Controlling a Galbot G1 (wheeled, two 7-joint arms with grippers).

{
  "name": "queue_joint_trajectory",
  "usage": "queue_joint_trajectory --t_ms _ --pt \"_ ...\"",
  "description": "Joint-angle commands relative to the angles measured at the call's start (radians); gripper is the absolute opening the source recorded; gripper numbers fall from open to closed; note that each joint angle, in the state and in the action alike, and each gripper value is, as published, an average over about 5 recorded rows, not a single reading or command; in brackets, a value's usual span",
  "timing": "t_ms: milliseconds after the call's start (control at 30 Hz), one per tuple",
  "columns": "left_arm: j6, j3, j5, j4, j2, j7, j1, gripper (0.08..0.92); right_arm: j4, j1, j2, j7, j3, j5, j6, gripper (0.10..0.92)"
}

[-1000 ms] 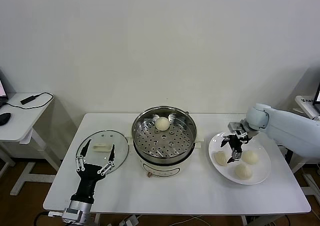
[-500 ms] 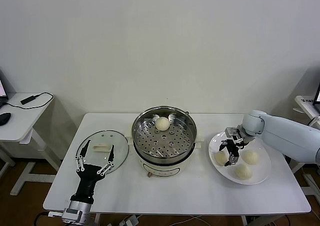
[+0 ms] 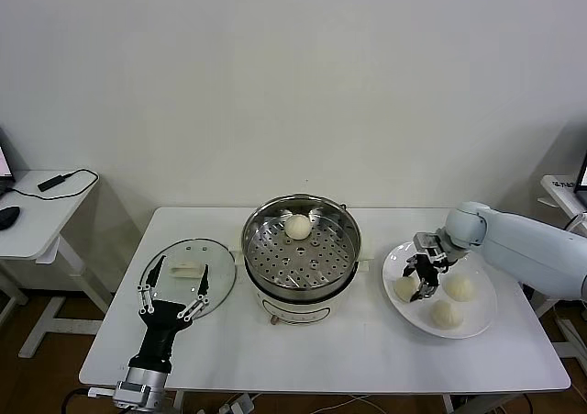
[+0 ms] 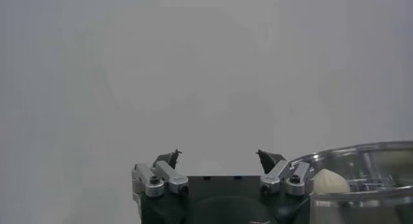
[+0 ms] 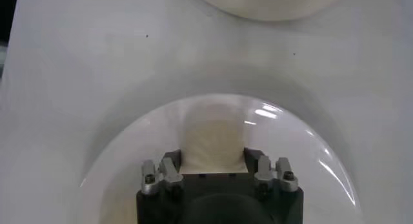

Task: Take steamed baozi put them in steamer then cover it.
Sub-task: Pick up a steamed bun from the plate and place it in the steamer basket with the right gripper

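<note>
The right gripper (image 3: 419,282) is down on the flat white round plate (image 3: 477,324) at the right side of the white table (image 3: 367,350), its fingers (image 5: 170,168) set against the two flanks of a round, smooth, off-white dough bun (image 5: 213,144), the one on the plate nearest the steamer; the jaws look drawn in to the bun's width, and it sits on the plate, not yet lifted. Two more buns (image 3: 459,287) (image 3: 447,314) lie beside it on the same plate, and a fourth bun (image 3: 297,226) already rests on the perforated tray of the round shiny stainless-steel steamer (image 3: 344,262) at the table's middle. The round clear glass cover (image 3: 220,276) with its white oblong handle lies flat on the table left of the steamer, and the left gripper (image 3: 172,296) hangs over it with fingers spread wide, holding nothing. The bun is probably light, soft and springy, with a smooth skin that could dent or slip under a hard pinch, so a gentle hold across its widest part, low on the sides, seems best. The glass cover should be stiff, heavier and breakable; its handle is the natural place to grasp.
</note>
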Motion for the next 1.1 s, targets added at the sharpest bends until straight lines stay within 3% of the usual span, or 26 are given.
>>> queue_joint_trajectory --t_ms 33,200,400,700,1100 --pt "0.003 0.003 0.0 -0.005 0.0 0.0 -0.001 0.823 0.025 0.113 -0.008 -0.09 -0.009 -0.003 0.003 0.639" --pt "0.005 0.008 0.0 -0.008 0.001 0.0 -0.004 0.823 0.066 0.327 0.038 -0.214 -0.069 0.035 -0.007 0.628" --pt "0.001 0.011 0.0 -0.008 0.005 0.0 -0.006 0.823 0.109 0.516 0.166 -0.242 -0.153 0.165 -0.052 0.62" --pt "0.0 0.019 0.0 -0.01 0.008 -0.001 -0.009 0.823 0.146 0.58 0.378 -0.208 -0.2 0.298 -0.115 0.619" --pt "-0.003 0.022 -0.001 -0.007 0.015 -0.004 -0.015 0.823 0.079 0.465 0.599 -0.069 -0.233 0.356 -0.172 0.604"
